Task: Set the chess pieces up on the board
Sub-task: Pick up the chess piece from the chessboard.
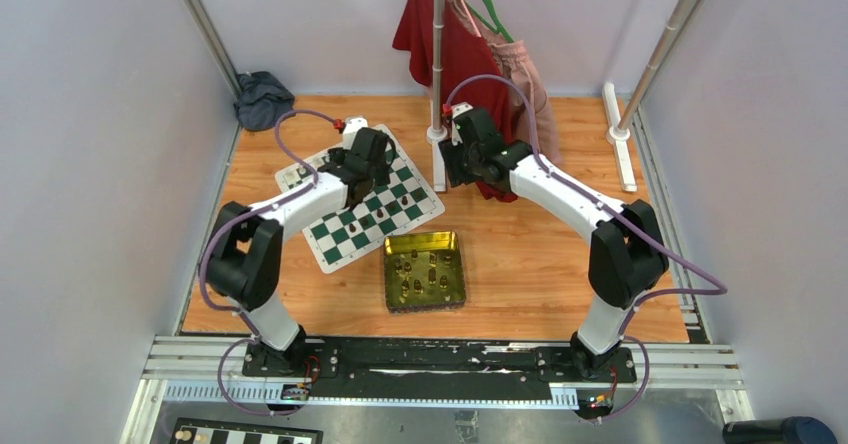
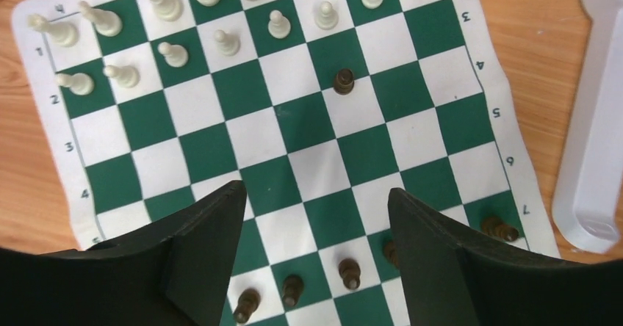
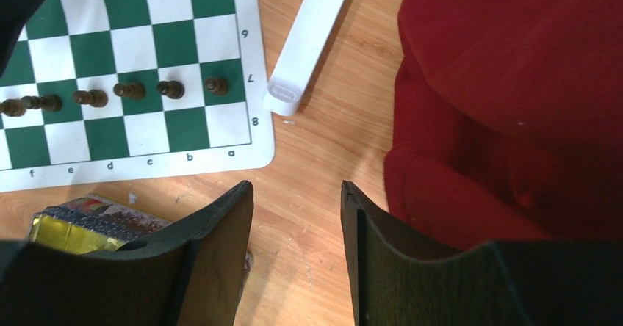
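Hovering over the board (image 2: 305, 120), the left gripper (image 2: 316, 194) has its jaws spread wide with nothing between them. Cream pieces (image 2: 169, 51) fill two rows at the upper left of the left wrist view and a row of dark pieces (image 2: 350, 271) runs along the bottom. One dark pawn (image 2: 343, 81) stands upright and alone in the upper middle, straight ahead of the fingers and well apart from them

Right gripper (image 3: 297, 190) is also open and empty, over bare wood at the board's corner, with a red garment (image 3: 514, 84) at frame right and a white rack foot (image 3: 305, 43) at the top

More dark pieces (image 1: 432, 260) sit in the gold tin (image 1: 388, 274) at lower centre of the top view, down-right of the board. They are too small to tell upright from tipped. Both grippers look about equally far from the tin, so either could go next, probably reaching straight down

Surface is a wooden table (image 1: 560, 264) inside grey walls. Clothes rack at the back, grey cloth (image 1: 262, 96) in the upper left corner
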Action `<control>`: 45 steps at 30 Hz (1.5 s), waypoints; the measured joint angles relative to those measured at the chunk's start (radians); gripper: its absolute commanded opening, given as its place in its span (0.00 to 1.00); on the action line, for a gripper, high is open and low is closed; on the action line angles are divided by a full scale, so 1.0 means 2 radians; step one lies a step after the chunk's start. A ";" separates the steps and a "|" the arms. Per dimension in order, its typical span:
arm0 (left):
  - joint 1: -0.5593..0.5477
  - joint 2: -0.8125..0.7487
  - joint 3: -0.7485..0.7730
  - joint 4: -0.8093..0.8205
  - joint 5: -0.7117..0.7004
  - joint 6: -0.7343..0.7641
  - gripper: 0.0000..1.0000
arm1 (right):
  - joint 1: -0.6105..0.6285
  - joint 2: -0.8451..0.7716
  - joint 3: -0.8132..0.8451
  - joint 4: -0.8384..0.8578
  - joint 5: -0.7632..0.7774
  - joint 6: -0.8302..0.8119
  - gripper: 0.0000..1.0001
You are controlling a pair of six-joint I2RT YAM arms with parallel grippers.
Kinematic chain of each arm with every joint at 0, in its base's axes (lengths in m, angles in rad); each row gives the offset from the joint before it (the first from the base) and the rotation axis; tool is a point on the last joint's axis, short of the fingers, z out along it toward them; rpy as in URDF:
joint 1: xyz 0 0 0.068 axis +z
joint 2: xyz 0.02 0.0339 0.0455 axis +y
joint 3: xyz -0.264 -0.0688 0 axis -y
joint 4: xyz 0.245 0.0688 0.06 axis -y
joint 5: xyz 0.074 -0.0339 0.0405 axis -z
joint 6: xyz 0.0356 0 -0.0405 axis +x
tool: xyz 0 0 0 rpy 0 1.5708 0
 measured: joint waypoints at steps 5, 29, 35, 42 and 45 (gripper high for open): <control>0.008 0.064 0.034 0.004 0.011 0.002 0.59 | -0.016 0.003 0.000 0.000 0.000 0.000 0.52; 0.044 0.181 0.110 0.039 0.047 0.001 0.54 | -0.028 0.037 0.028 0.005 -0.009 0.000 0.52; 0.047 0.188 0.119 0.044 0.049 0.001 0.51 | -0.031 0.042 0.028 0.006 -0.010 0.000 0.52; 0.050 0.189 0.122 0.046 0.049 0.001 0.50 | -0.032 0.043 0.028 0.007 -0.010 -0.001 0.52; 0.050 0.189 0.122 0.049 0.049 0.001 0.49 | -0.033 0.044 0.028 0.007 -0.010 -0.001 0.52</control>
